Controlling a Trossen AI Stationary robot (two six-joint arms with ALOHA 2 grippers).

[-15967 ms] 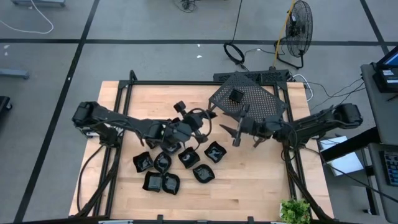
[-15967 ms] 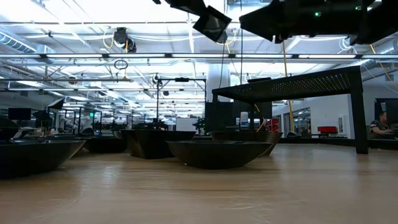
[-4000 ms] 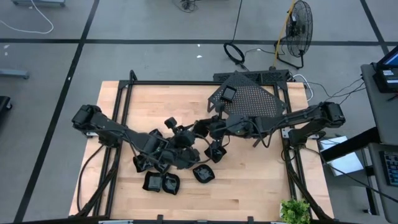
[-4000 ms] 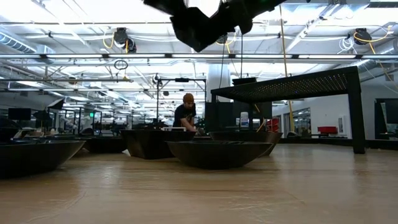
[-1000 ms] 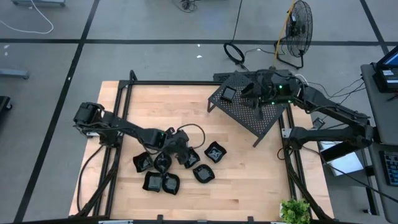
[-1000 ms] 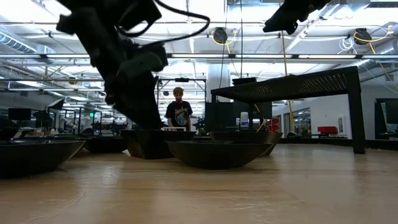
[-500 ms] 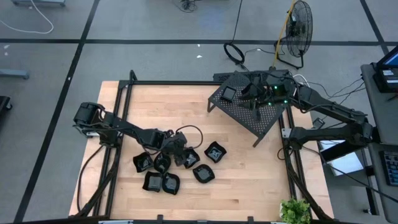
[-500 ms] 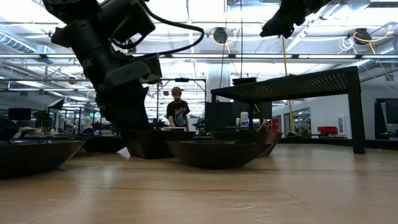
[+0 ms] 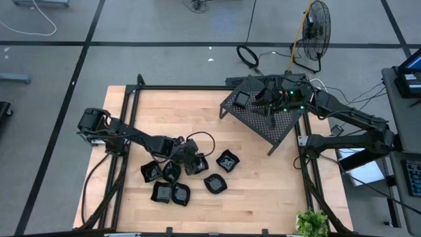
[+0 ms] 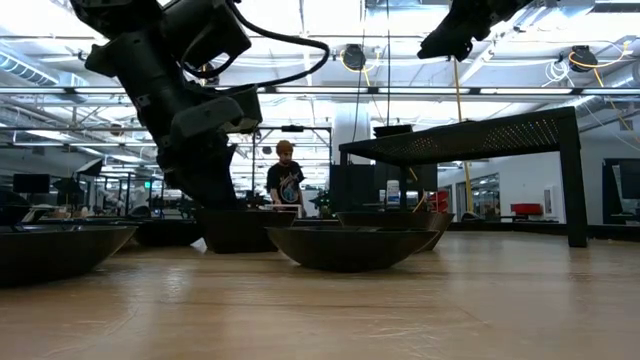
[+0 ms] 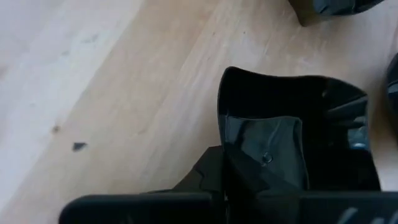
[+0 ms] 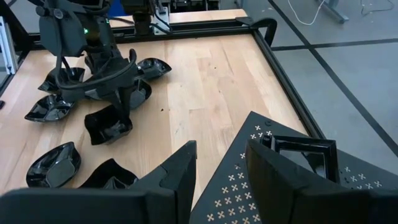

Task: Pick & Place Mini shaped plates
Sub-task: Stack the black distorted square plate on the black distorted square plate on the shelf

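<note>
**Left gripper on a plate in the cluster, right gripper over the rack**

Near the table's front-left, the mini shaped plates lie clustered. The left gripper is down among them, fingers clamped on one plate. Farther right, the right gripper hovers over the perforated rack, fingers spread and empty, beside a square plate.

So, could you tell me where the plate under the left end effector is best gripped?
By its raised rim, from above: the plate sits flat on the table, rim upturned. The left end effector is already at the edge facing away from the cluster.
</note>
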